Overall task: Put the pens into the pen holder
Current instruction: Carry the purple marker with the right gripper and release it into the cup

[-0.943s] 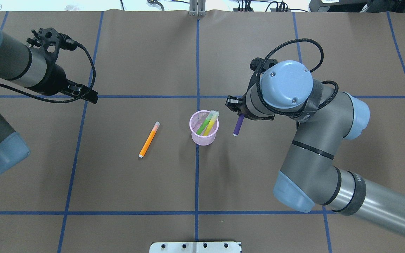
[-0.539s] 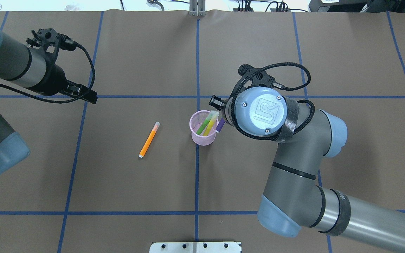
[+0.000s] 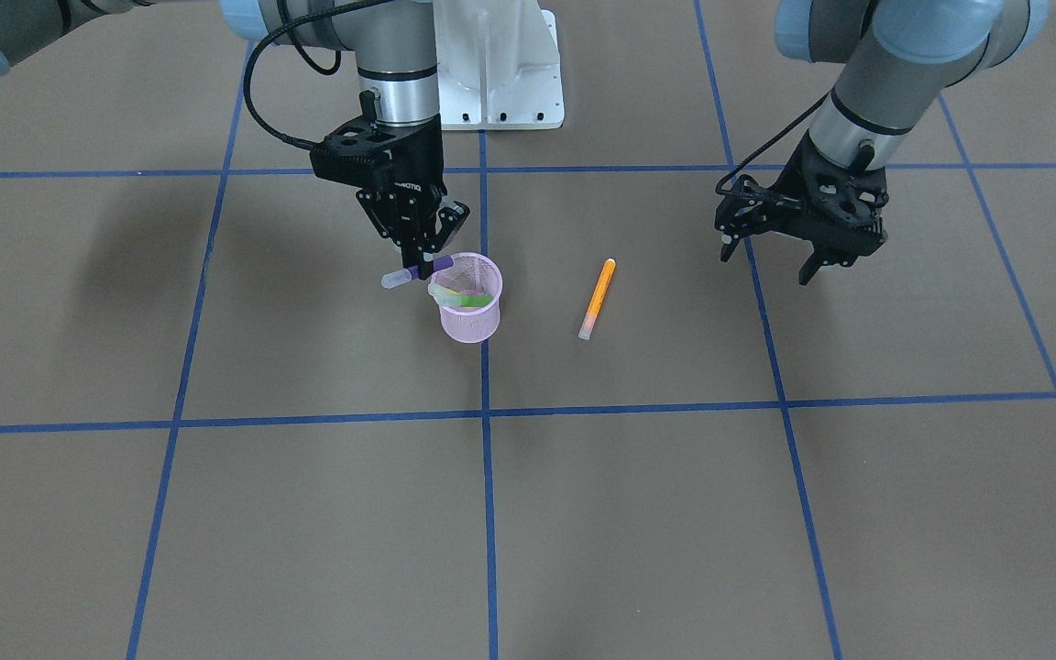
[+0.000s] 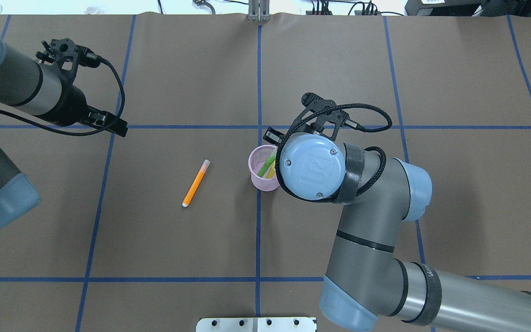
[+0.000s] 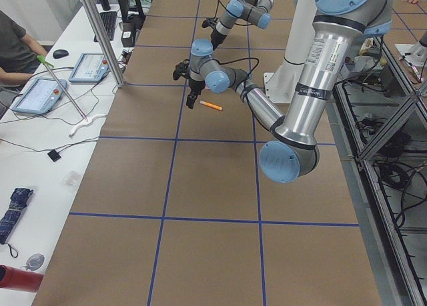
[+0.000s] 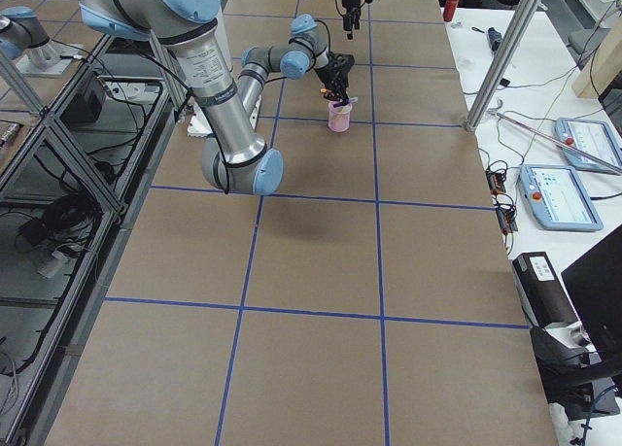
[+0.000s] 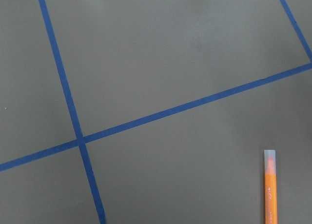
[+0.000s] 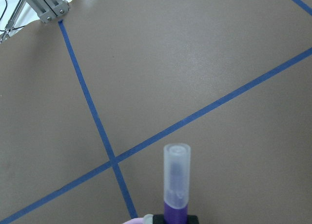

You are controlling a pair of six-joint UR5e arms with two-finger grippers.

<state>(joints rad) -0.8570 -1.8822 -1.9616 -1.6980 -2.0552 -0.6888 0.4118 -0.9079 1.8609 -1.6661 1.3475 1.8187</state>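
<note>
The pink mesh pen holder (image 3: 470, 316) stands upright near the table's middle, with a green pen (image 3: 471, 300) and a yellow-green pen (image 4: 270, 173) leaning inside it. My right gripper (image 3: 420, 268) is shut on the purple pen (image 3: 441, 264) and holds it almost level, its purple end over the holder's rim and its clear cap pointing away. The right wrist view shows that pen (image 8: 176, 185) from close. In the overhead view my right wrist hides part of the holder (image 4: 257, 177). The orange pen (image 3: 597, 298) lies flat on the table beside the holder. My left gripper (image 3: 771, 261) is open and empty, well away from it.
Brown table cover with blue tape grid lines (image 3: 484, 412). The robot's white base (image 3: 500, 64) stands behind the holder. The left wrist view shows the orange pen (image 7: 270, 185) at its lower right corner. Operators' desks with tablets (image 6: 573, 188) lie beyond the table's far side.
My right arm has moved leftward in the overhead view with the purple pen, from beside the holder to over its rim. The left arm and the orange pen have not moved.
</note>
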